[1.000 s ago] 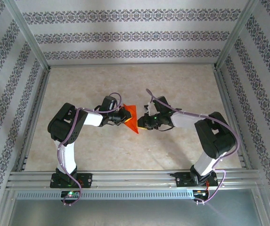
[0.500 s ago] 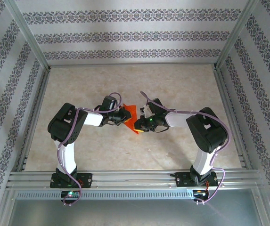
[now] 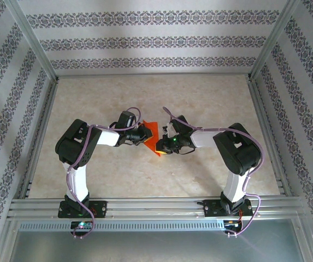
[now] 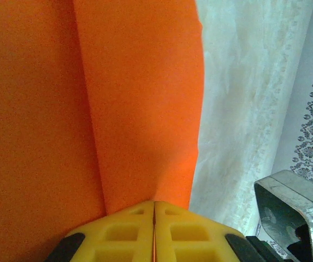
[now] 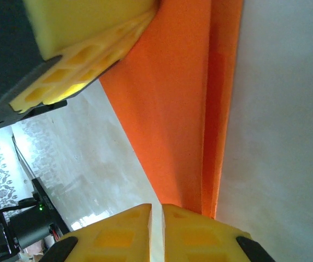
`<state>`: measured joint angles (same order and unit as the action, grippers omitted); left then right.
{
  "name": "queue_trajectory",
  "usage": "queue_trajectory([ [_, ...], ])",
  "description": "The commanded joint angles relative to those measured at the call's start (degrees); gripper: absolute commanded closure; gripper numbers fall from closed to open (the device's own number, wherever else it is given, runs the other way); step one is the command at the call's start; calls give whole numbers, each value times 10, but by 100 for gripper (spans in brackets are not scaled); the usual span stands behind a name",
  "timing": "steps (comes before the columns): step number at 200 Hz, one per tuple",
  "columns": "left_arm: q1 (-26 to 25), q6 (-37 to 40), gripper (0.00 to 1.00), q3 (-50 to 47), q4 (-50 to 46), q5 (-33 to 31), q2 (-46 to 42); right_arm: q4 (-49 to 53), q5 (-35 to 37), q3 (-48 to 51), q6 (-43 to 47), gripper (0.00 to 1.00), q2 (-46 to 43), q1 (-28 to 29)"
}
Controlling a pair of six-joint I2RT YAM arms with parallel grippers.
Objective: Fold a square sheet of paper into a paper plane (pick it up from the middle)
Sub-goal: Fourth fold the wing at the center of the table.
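The bright orange-red sheet of paper [image 3: 152,136] is folded into a pointed shape and held up between the two arms at mid-table. My left gripper [image 3: 143,135] is shut on its left edge; in the left wrist view the yellow fingertips [image 4: 154,206] pinch the paper [image 4: 140,98] beside a long crease. My right gripper [image 3: 165,143] is against the paper's lower right tip. In the right wrist view its jaws [image 5: 156,208] stand almost together with bare table in the slit, and the layered paper [image 5: 178,109] runs beside and behind the right finger. The left gripper's yellow finger [image 5: 85,60] shows at top left.
The pale marbled tabletop [image 3: 200,98] is walled by patterned panels and aluminium frame posts [image 3: 33,46]. A metal rail [image 3: 156,206] runs along the near edge by the arm bases. Open table lies behind and in front of the grippers.
The right arm has come down and closed in on the paper's lower right tip. The left gripper has kept its hold, with the paper nearly still.
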<state>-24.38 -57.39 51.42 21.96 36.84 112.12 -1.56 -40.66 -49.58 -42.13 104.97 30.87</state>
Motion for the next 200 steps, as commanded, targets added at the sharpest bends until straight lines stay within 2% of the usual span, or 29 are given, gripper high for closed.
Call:
queue_trajectory([
  [1,-4,7,91,-1,-58,-32,26,-5,7,8,-6,86,12,-6],
  [79,-5,5,91,-3,-60,-34,27,4,0,3,-4,86,28,-3],
  [130,-5,8,91,5,-68,-29,17,69,41,-11,16,89,49,4],
  [200,-12,54,89,20,-89,-3,-89,132,101,-14,55,90,80,9],
])
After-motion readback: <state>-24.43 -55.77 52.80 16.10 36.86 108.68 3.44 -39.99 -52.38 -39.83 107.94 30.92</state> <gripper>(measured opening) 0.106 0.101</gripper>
